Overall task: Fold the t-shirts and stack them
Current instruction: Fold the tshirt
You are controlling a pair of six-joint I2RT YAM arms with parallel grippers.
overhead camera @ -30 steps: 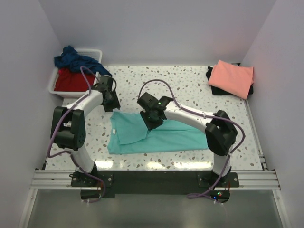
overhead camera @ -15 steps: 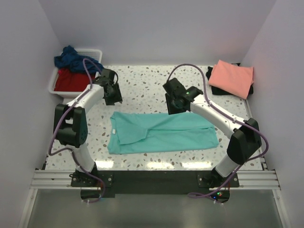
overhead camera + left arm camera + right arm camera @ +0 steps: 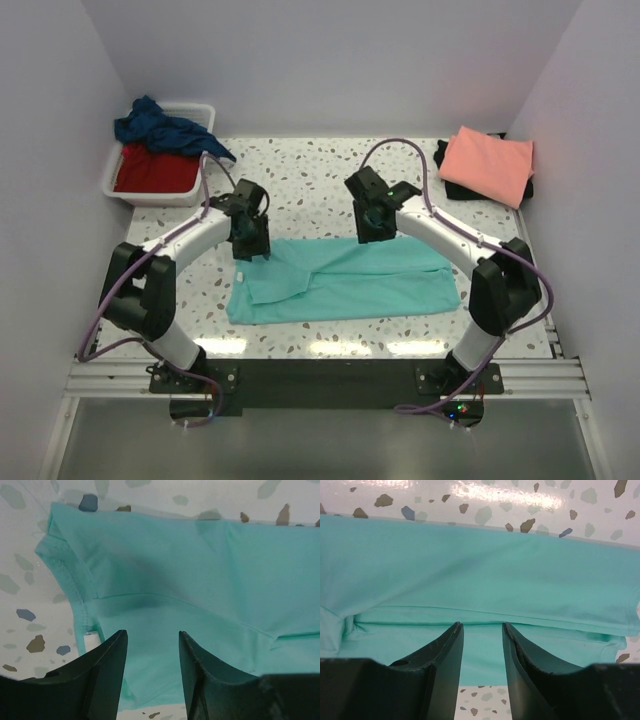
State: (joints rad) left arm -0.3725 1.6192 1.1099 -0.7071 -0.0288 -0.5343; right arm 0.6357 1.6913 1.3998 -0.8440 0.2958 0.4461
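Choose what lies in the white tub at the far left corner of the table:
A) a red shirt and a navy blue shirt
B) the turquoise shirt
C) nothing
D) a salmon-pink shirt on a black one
A: the white tub holds a red shirt, and a navy blue shirt is heaped over its far side.

No writing, brand, number or sign can be read in any of the views. In the left wrist view a small white tag (image 3: 90, 641) sits at the neckline of the turquoise-teal t-shirt (image 3: 200, 580), but it is too small and blurred to show any print.
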